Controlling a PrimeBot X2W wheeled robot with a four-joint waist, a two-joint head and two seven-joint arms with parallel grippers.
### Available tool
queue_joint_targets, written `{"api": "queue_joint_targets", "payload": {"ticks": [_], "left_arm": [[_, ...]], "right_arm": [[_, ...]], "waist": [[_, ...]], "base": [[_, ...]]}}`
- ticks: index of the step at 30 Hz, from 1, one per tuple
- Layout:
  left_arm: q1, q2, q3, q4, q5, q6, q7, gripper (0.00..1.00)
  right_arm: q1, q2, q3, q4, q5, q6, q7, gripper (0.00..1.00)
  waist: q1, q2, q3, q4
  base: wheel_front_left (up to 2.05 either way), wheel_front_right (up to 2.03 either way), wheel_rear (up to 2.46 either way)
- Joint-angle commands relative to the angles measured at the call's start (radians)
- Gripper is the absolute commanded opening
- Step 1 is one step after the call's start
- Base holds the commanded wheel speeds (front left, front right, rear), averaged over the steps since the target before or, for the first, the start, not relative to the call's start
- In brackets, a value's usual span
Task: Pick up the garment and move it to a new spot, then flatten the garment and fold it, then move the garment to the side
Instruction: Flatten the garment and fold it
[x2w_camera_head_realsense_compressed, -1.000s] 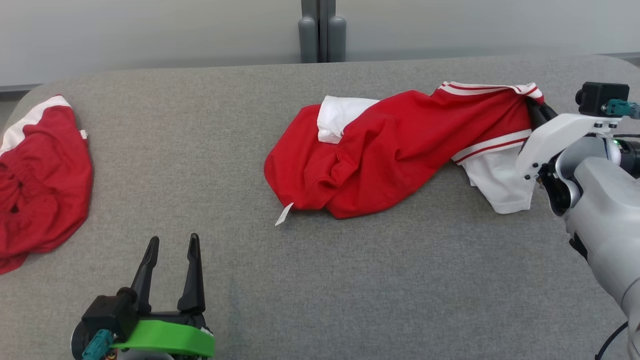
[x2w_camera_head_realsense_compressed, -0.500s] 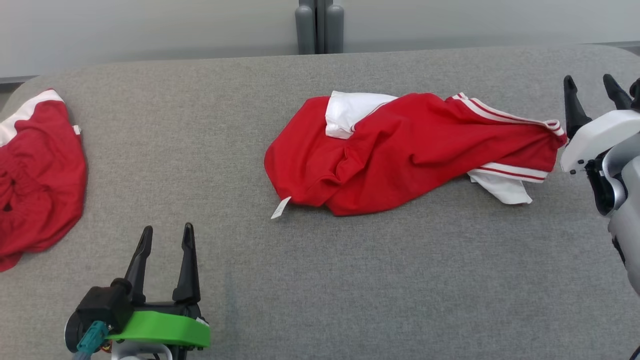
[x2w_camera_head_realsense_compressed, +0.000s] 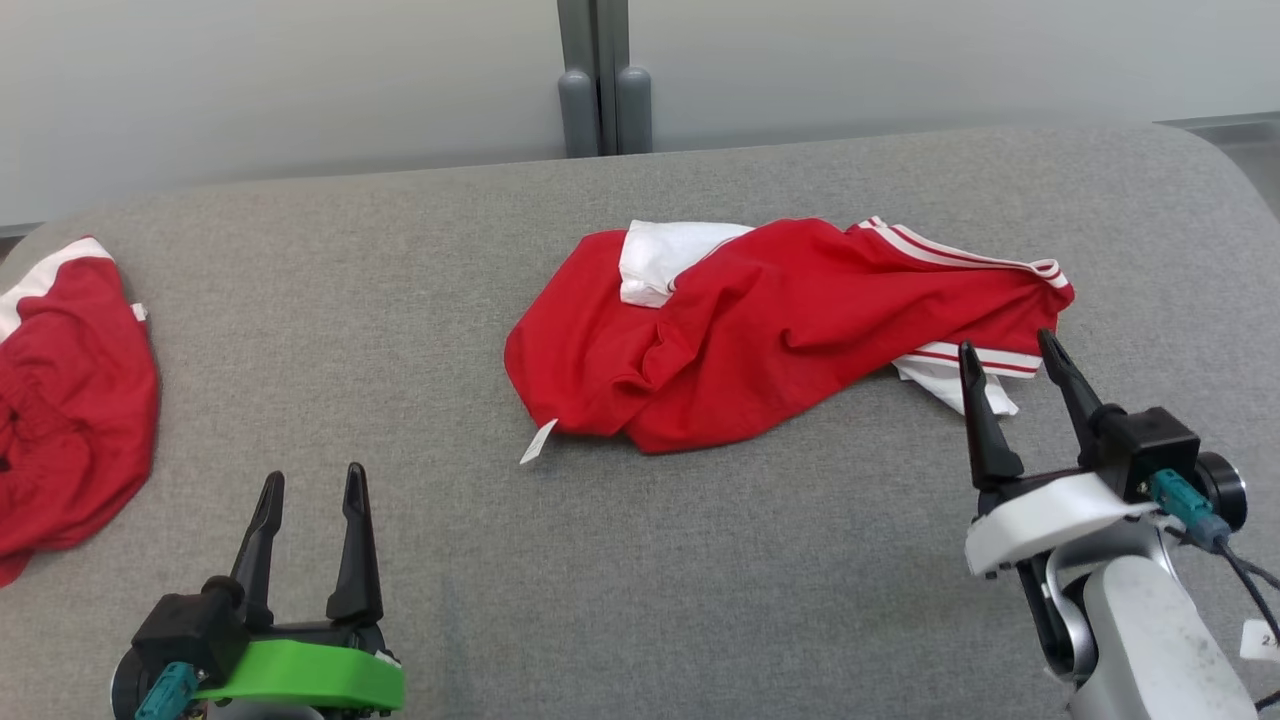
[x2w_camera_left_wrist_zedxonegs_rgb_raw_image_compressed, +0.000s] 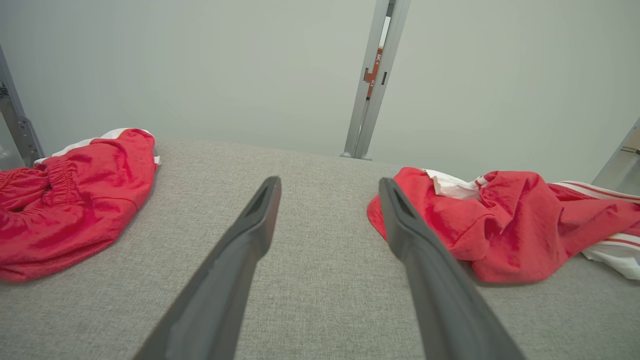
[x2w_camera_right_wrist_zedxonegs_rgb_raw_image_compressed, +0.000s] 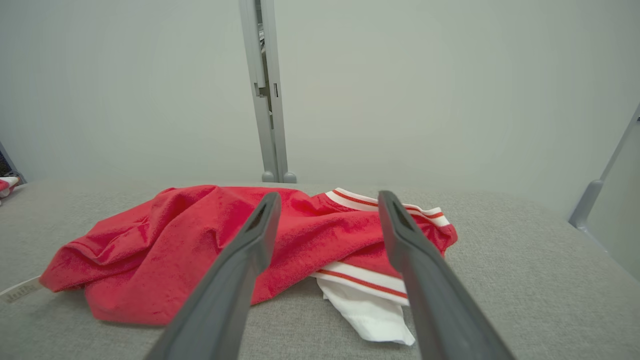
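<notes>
A red garment (x2w_camera_head_realsense_compressed: 760, 330) with white panels and red-white striped trim lies crumpled on the grey table (x2w_camera_head_realsense_compressed: 640, 560), right of centre; it also appears as the red garment (x2w_camera_right_wrist_zedxonegs_rgb_raw_image_compressed: 210, 240) in the right wrist view and the red garment (x2w_camera_left_wrist_zedxonegs_rgb_raw_image_compressed: 505, 225) at the right of the left wrist view. My right gripper (x2w_camera_head_realsense_compressed: 1008, 348) stands open just in front of the garment's striped right end, holding nothing. My left gripper (x2w_camera_head_realsense_compressed: 312, 478) is open near the table's front left, well apart from the cloth. A small white label (x2w_camera_head_realsense_compressed: 537, 441) sticks out at the garment's lower left.
A second red garment (x2w_camera_head_realsense_compressed: 60, 400) with a white band lies bunched at the table's left edge. A grey post (x2w_camera_head_realsense_compressed: 598, 80) stands behind the far edge against a pale wall. Bare grey table stretches between the two garments and along the front.
My right gripper let go of the garment's right end, opened, and drew back toward the table's front. The lifted end dropped flat. The head camera shifted.
</notes>
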Motion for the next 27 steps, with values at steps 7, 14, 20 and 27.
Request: {"api": "queue_joint_targets", "payload": {"ticks": [7,14,20,27], "left_arm": [[0.027,0.002,0.009,0.002,0.014,-0.002,-0.001,1.00],[0.050,0.002,0.005,0.006,0.012,-0.002,-0.001,1.00],[0.059,0.002,-0.001,0.012,0.010,-0.002,-0.001,1.00],[0.055,0.002,-0.009,0.015,0.006,-0.002,-0.001,1.00]], "right_arm": [[0.144,0.051,-0.017,-0.125,-0.052,0.000,-0.003,1.00],[0.188,0.071,-0.040,-0.147,-0.059,0.000,0.010,1.00],[0.172,0.073,-0.010,-0.148,-0.064,0.000,0.032,1.00],[0.162,0.073,0.005,-0.154,-0.061,0.000,0.047,1.00]], "waist": [[0.0000,-0.0001,-0.033,-0.014],[0.0000,-0.0001,-0.054,-0.011],[0.0000,-0.0001,-0.059,-0.009],[0.0000,-0.0001,-0.050,-0.003]], "base": [[0.00,0.00,0.00],[0.00,0.00,0.00],[0.00,0.00,0.00],[0.00,0.00,0.00]]}}
